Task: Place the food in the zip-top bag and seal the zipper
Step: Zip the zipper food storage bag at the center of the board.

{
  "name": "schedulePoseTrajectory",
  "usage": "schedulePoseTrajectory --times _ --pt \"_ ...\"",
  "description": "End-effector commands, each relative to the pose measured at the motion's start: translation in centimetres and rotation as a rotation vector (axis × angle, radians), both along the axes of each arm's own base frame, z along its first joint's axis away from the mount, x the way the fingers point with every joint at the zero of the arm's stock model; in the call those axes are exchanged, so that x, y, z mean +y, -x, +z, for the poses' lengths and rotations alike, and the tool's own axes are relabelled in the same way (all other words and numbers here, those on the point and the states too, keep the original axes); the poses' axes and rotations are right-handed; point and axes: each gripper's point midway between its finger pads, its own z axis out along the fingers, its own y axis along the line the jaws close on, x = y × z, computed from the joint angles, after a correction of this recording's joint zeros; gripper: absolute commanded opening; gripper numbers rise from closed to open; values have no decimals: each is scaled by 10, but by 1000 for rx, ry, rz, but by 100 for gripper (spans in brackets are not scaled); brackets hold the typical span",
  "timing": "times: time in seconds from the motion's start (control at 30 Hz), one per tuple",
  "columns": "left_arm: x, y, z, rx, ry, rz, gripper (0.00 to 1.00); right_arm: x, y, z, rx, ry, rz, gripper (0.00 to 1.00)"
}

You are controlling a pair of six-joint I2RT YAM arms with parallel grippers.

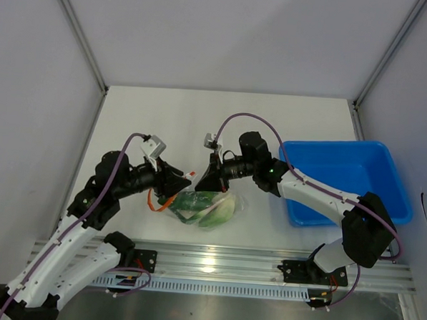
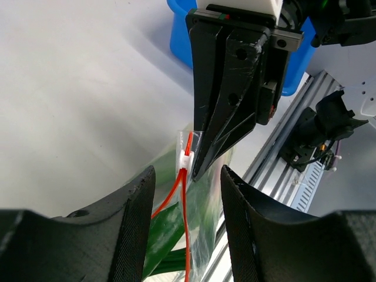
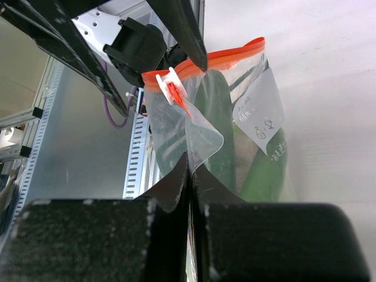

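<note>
The zip-top bag (image 1: 229, 204) is held up above the table with the green food (image 1: 210, 205) inside it. Its orange-red zipper (image 2: 188, 235) carries a white slider (image 2: 186, 160). My left gripper (image 2: 187, 179) is open, its fingers (image 2: 135, 205) on either side of the zipper just behind the slider. My right gripper (image 3: 191, 167) is shut on the bag's clear corner flap (image 3: 202, 138) next to the slider (image 3: 170, 79). Dark and pale green food (image 3: 264, 170) shows through the bag (image 3: 258, 100) below the zipper (image 3: 223, 53). In the top view the left gripper (image 1: 182, 181) and the right gripper (image 1: 201, 184) meet tip to tip.
A blue rectangular bin (image 1: 349, 174) stands at the right, close behind the right arm. The aluminium rail (image 1: 215, 260) runs just in front of the bag. White walls enclose the table on three sides.
</note>
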Motion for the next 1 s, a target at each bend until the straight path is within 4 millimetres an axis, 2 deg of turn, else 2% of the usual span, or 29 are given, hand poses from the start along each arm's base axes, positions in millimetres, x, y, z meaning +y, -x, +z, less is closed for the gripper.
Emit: schedulePoseTrajectory --times 0.0,0.27,0.43,0.53,0.6,0.63,0.67,0.7,0.73,0.77,0.8,0.83,0.9,0.93,0.97 --pt "-4 -5 13 -59 -8 -25 51 1 1 32 -71 -81 21 0" --pt "-10 -5 15 -84 -9 -78 42 1 2 32 -76 -79 23 0" --pt "-12 -4 18 -85 -1 -89 31 1 1 33 -75 -80 22 0" --pt "-12 -4 18 -87 1 -87 29 1 2 33 -74 -81 27 0" --pt "-12 -4 18 -83 -1 -85 15 1 2 32 -72 -79 25 0" --pt "-12 -6 17 -75 -6 -81 5 1 1 32 -74 -79 24 0" --pt "-12 -6 16 -67 -9 -76 1 1 1 33 -78 -80 24 0" --pt "-11 -7 15 -66 -11 -72 1 2 2 33 -75 -77 26 0" --pt "-10 -5 18 -69 -15 -73 1 1 1 26 -68 -37 37 12" --pt "-10 -5 18 -70 -16 -73 0 1 1 26 -68 -37 39 12" --pt "-10 -5 18 -68 -20 -74 1 2 0 32 -86 -39 46 21" --pt "-10 -4 19 -73 -19 -79 1 -1 3 23 -54 5 53 37" --pt "-11 -1 23 -84 -13 -95 1 -2 8 26 -54 12 91 48" --pt "-11 0 26 -91 -8 -104 1 -2 10 27 -72 6 117 56" --pt "-14 3 29 -92 -1 -124 1 -3 12 28 -73 4 135 57"
